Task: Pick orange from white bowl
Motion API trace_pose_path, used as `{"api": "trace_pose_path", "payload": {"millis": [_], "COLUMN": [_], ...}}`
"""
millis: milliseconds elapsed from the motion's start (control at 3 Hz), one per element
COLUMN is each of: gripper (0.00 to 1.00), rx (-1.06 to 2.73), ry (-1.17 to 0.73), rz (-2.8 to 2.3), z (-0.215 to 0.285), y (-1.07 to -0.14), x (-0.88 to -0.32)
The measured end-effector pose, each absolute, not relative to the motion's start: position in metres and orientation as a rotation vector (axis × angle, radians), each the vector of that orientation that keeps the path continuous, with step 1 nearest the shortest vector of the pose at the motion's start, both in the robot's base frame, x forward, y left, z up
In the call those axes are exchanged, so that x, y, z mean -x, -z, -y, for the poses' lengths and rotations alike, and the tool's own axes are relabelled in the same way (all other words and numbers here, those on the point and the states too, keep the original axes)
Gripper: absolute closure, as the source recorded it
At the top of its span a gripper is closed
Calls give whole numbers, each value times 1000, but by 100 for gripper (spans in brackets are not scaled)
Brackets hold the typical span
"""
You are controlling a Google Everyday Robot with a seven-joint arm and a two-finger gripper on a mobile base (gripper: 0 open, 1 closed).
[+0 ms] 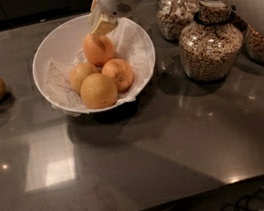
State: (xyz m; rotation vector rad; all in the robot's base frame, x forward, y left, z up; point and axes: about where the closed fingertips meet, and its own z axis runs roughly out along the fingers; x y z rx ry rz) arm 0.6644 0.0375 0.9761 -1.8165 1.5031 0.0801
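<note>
Gripper is set on top of the orange, which sits at the back of the white bowl; it is opening, not clamped. Top approach is likely chosen because 3 other fruits are packed in front, blocking side access

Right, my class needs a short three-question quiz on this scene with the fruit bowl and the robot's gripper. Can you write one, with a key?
1. True or false: the gripper is at the top of the orange, on the far side of the white bowl.
2. How many fruits lie in the white bowl, the orange included? A two, B four, C six.
3. Fill in: the glass jars of cereal stand on the picture's ____ side of the white bowl.

Key: 1 true; 2 B; 3 right.
</note>
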Motion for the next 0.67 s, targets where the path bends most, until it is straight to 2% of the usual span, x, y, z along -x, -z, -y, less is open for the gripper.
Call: {"api": "trace_pose_path", "payload": {"millis": [667], "gripper": [34], "rx": [1826], "ry": [-97], "rz": [-1487], "z": [-41], "y": [-977], "x": [-660]}}
